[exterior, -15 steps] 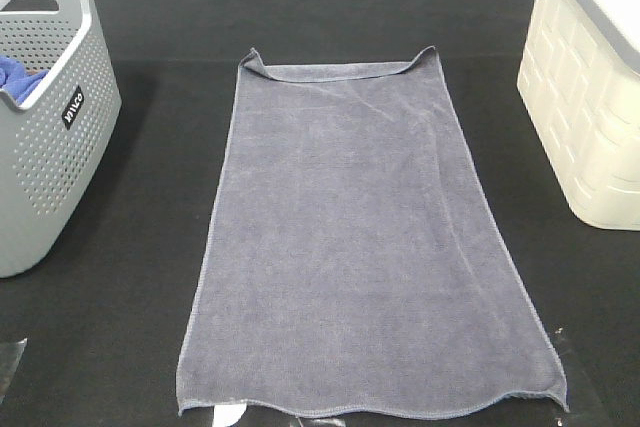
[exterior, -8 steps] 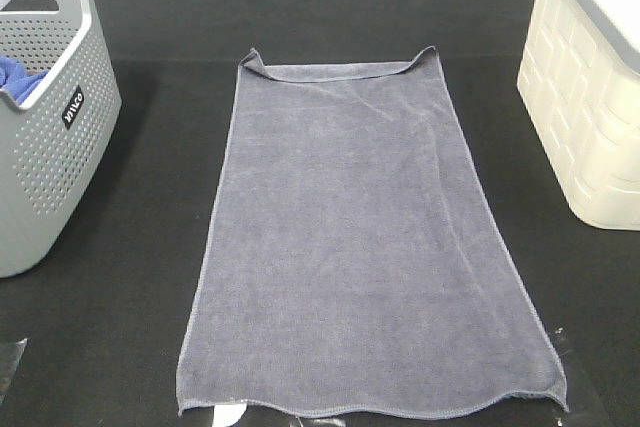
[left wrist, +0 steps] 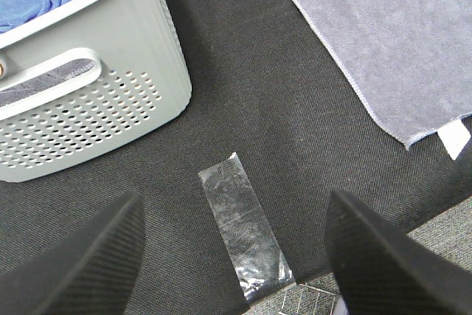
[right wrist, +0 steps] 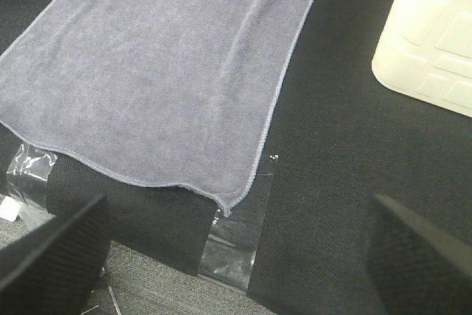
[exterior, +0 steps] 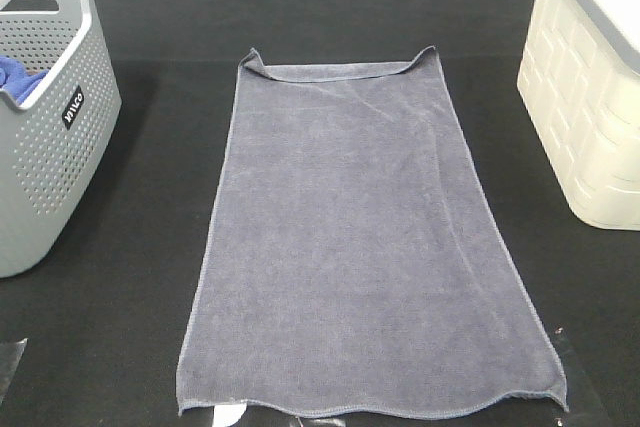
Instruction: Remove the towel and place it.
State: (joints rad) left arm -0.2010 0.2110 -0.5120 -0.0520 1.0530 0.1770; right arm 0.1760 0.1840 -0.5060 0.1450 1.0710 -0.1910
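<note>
Nothing has moved since the earlier frames: every object in the high view lies exactly where it lay a second ago.

Left gripper [left wrist: 234, 256] appears only in its own wrist view, where two dark textured fingers [left wrist: 81, 263] stand wide apart with nothing between them; it hangs released above the tabletop [left wrist: 243, 108]. Below the gap lies a strip of clear tape [left wrist: 243, 230] stuck to the black cloth. Right gripper [right wrist: 236, 256] is likewise spread wide and empty, only the tips of its fingers [right wrist: 51, 263] showing at the picture edges. Neither gripper appears in the high view.

The towel [exterior: 365, 237], a slate grey-purple rectangle, lies flat in the middle of the tabletop, its far edge folded back in a narrow strip and its near edge slightly wavy. A small white tag [left wrist: 453, 139] sticks out at one near corner. More clear tape [right wrist: 228, 245] sits at the tabletop's near edge by the other near corner.

On the left a grey perforated basket [exterior: 50, 137], cut off by the frame, holds a bright blue cloth [exterior: 18, 75], mostly hidden. On the right a cream bin [exterior: 590, 97] is also cut off. Black fabric covers the tabletop; grey carpet floor [right wrist: 125, 285] shows beyond its near edge.
</note>
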